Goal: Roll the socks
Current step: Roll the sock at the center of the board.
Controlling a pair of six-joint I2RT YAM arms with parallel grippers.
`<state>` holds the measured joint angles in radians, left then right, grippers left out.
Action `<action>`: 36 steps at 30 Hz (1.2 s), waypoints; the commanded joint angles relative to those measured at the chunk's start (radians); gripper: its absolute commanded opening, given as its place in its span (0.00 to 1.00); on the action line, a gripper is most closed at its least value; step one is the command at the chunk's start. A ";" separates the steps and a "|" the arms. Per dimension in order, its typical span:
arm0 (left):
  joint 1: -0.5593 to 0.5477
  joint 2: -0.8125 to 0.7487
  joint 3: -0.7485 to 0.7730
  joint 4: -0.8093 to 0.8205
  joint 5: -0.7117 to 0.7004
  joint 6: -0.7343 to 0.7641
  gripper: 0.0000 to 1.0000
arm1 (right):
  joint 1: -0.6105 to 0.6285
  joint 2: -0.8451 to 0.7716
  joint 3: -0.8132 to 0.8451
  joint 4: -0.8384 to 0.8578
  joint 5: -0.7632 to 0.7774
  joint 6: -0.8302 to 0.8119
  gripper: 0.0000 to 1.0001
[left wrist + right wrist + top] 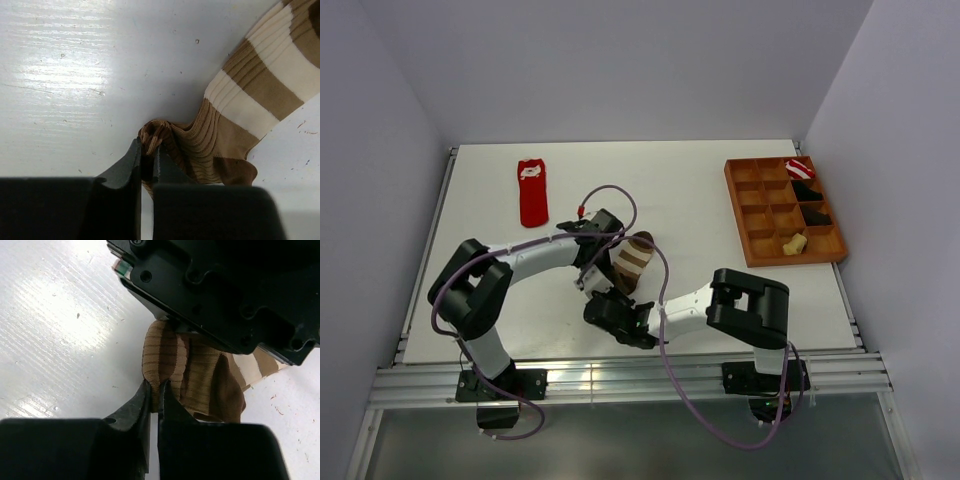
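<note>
Nearest the bases, the right gripper has its jaws narrowed to a slit on a fold at the near edge of the striped sock. In the right wrist view a ridge of brown fabric stands between the fingertips. The sock is bunched there, ribbed tan over darker brown.

Just beyond it, the left gripper comes in from about 9 o'clock of the sock. Its jaws are also almost closed and nip a puckered wad of tan cloth at one end of the sock. From that pinch the sock fans out towards 2 o'clock in the left wrist view, in cream and brown bands, flat on the table. The two grippers are close together at the same end of the sock, and the left one's black body hangs over the sock in the right wrist view.

Farther off, at 10 o'clock from the striped sock, the red sock lies flat and well apart, its white mark at the far end.

At 2 o'clock sits a wooden tray of compartments. The mustard sock lies in its near row. Two black bundles fill the right column behind it, and a red-and-white bundle sits in the far right corner.
</note>
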<state>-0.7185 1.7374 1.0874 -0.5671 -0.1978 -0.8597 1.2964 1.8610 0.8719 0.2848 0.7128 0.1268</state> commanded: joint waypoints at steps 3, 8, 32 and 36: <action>-0.022 -0.061 -0.067 -0.005 0.031 0.016 0.24 | -0.046 -0.035 -0.031 0.028 -0.101 0.062 0.00; -0.021 -0.165 -0.081 0.012 -0.037 -0.022 0.57 | -0.095 -0.175 -0.091 0.022 -0.288 0.118 0.00; -0.019 -0.815 -0.684 0.490 -0.100 -0.292 0.75 | -0.537 0.012 -0.220 0.465 -1.368 0.638 0.00; -0.018 -0.790 -0.750 0.602 -0.084 -0.306 0.75 | -0.557 0.076 -0.214 0.510 -1.409 0.686 0.00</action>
<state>-0.7345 0.9421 0.3679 -0.1356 -0.3111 -1.1370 0.7486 1.8885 0.6659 0.7357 -0.5999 0.7429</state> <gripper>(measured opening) 0.754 0.056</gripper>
